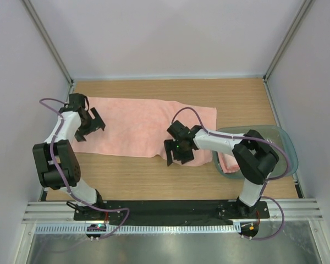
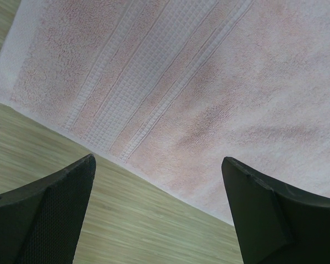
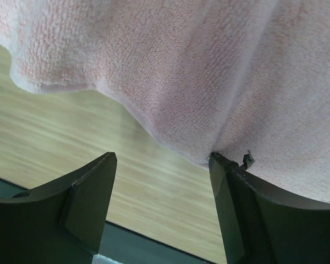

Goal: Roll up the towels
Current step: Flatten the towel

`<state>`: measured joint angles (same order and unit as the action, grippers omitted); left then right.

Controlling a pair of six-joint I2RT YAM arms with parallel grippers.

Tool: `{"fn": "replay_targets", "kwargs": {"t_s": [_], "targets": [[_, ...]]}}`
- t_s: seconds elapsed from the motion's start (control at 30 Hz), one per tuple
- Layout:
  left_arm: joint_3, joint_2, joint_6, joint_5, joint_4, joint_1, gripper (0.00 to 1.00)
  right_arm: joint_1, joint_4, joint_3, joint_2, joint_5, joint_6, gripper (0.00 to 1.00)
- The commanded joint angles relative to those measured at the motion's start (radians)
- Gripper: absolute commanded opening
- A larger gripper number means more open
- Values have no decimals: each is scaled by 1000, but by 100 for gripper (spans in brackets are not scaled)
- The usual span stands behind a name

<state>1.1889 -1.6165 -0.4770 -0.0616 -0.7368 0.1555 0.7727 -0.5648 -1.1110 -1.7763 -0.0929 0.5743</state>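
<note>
Left tool [image 1: 91,126] apart above towel [image 1: 143,124] stripes, right tool [image 1: 179,157] apart at towel edge

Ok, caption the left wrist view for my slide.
Left gripper, jaws wide open, poised over the striped end of the pink towel on the wooden table.

Robot lab test cell.
White panel walls [image 1: 165,33], aluminium posts [image 1: 47,41], wooden tabletop [image 1: 154,176]; left arm [image 1: 55,159] and right arm [image 1: 256,159] bolted to black base plate [image 1: 170,209].
</note>
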Motion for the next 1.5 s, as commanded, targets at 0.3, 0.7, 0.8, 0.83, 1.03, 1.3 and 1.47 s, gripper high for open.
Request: {"fn": "replay_targets", "kwargs": {"t_s": [0.3,0.7,0.8,0.83,1.03,1.3,1.47], "targets": [[9,-8,21,-55,-4,45,98,-44,-144,-82,152,114,-36,79],[23,-158,0,26,7,145,96,-311,-152,-285,-110,38,-140,79],[20,-181,-2,34,7,171,96,-329,-145,-360,-216,16,-148,79],[14,-180,-2,26,10,177,96,-331,-147,-400,-268,15,-148,78],[-14,-177,-15,11,14,260,96,-355,-181,-629,-455,-4,-163,78],[-29,-171,-25,-55,13,335,96,-366,-273,-909,-635,-48,-166,78],[-43,-158,-57,-136,1,380,97,-371,-319,-1053,-719,-91,-194,79]]}}
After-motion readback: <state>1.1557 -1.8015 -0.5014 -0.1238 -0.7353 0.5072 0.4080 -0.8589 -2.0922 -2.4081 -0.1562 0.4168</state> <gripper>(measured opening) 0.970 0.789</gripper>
